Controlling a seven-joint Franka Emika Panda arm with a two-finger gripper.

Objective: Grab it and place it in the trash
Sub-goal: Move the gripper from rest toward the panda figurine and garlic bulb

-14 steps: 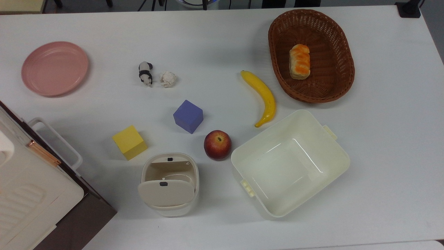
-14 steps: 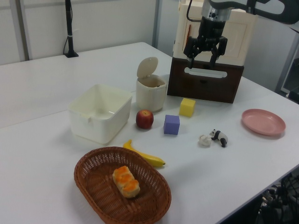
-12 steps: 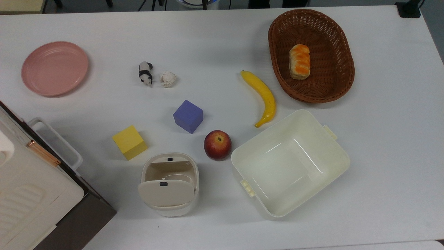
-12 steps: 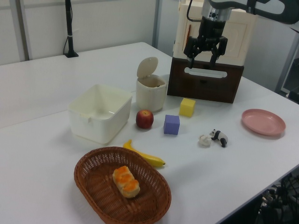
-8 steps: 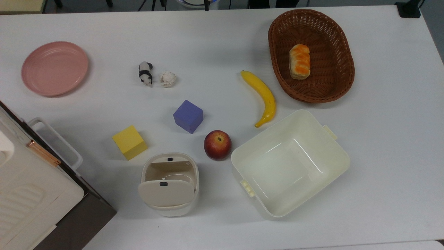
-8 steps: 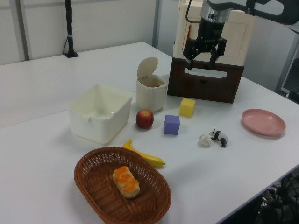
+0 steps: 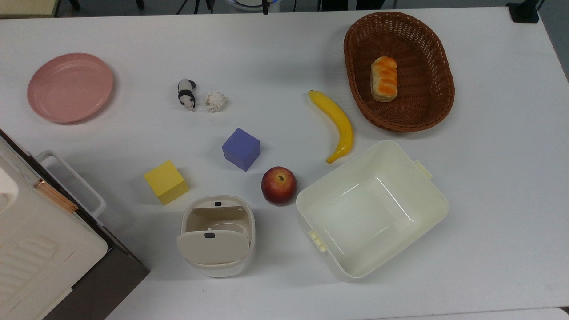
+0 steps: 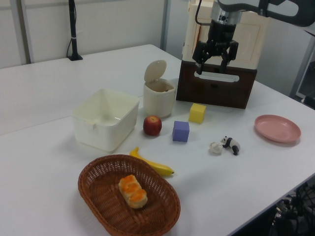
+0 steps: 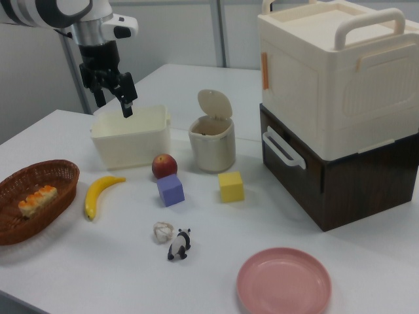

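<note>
Paper ball (image 7: 215,101) lies on the white table (image 7: 275,58), crumpled and off-white, just beside the panda figurine (image 7: 186,93) but not touching it; in the top view the panda is on the ball's left, in the right view (image 9: 163,231) on its right. Nothing grips the ball.

Hand (image 8: 214,58) hangs high above the table, fingers apart and holding nothing. In the left view it sits in front of the cream box stacked on the brown cabinet (image 8: 216,88). In the right view the hand (image 9: 112,93) is above the large cream tub (image 9: 131,136), well apart from the ball.

Trash bin (image 7: 218,235) stands upright with its flap lid raised, opening exposed. In the top view it is below the yellow cube (image 7: 166,182) and left of the apple (image 7: 278,185). Purple cube (image 7: 241,149) lies between ball and bin.

Banana (image 7: 337,123) lies between the tub (image 7: 371,209) and the wicker basket (image 7: 426,102), which holds a bread roll (image 7: 383,78). Pink plate (image 7: 70,87) sits at the top view's far left.
</note>
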